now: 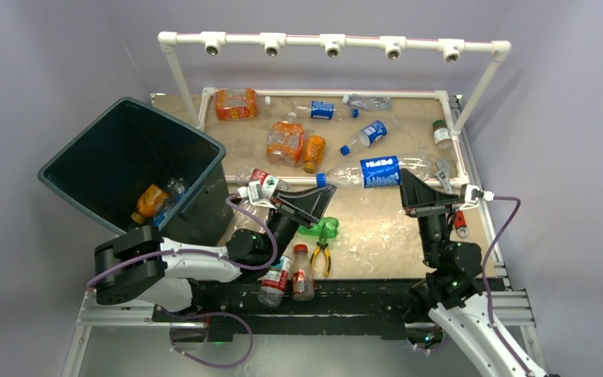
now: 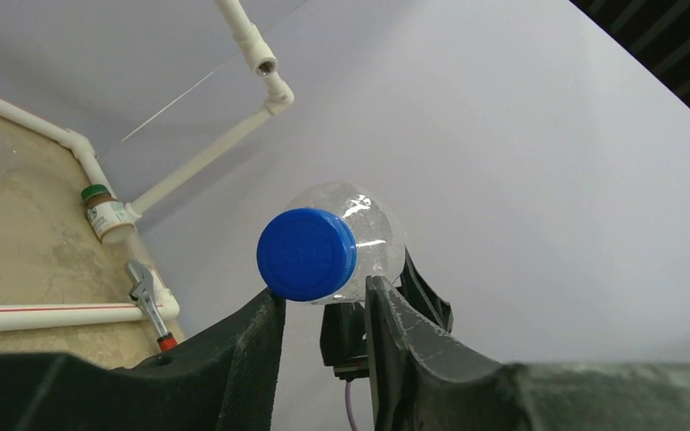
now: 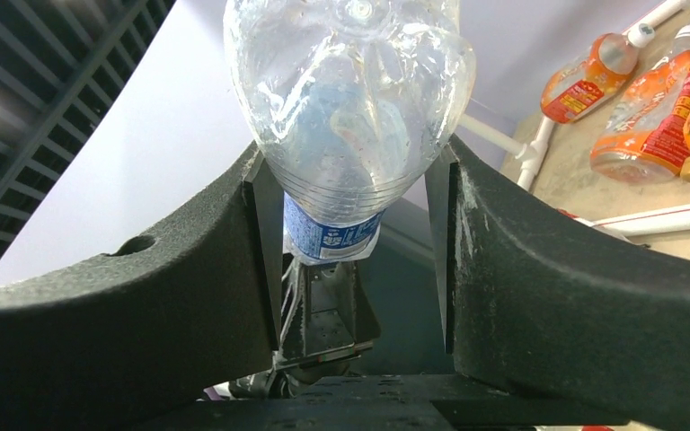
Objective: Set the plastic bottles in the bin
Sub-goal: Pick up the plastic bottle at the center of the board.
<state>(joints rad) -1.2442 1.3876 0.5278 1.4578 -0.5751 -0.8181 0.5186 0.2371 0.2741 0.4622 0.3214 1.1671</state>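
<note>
Crowding the near table edge, two small red-labelled clear plastic bottles (image 1: 276, 275) sit beside yellow-handled pliers (image 1: 322, 255) and a crushed green plastic bottle (image 1: 322, 228). Just beyond, the left gripper (image 1: 318, 198) reaches rightward to the blue cap of a long clear blue-labelled plastic bottle (image 1: 377, 171), held level; whether its fingers grip, I cannot tell. The right gripper (image 1: 410, 187) clamps that bottle's base. The tilted dark teal plastic bin (image 1: 118, 149) stands left. Orange plastic bottles (image 1: 285, 143) lie farther back.

Pliers (image 1: 321, 256) lie on the worktop (image 1: 377, 228), just nearward of the left end effector (image 1: 323, 193). Wrench (image 1: 444, 174) lies just right of the right end effector (image 1: 405, 176). Pipe frame (image 1: 330, 39) stands beyond both.
</note>
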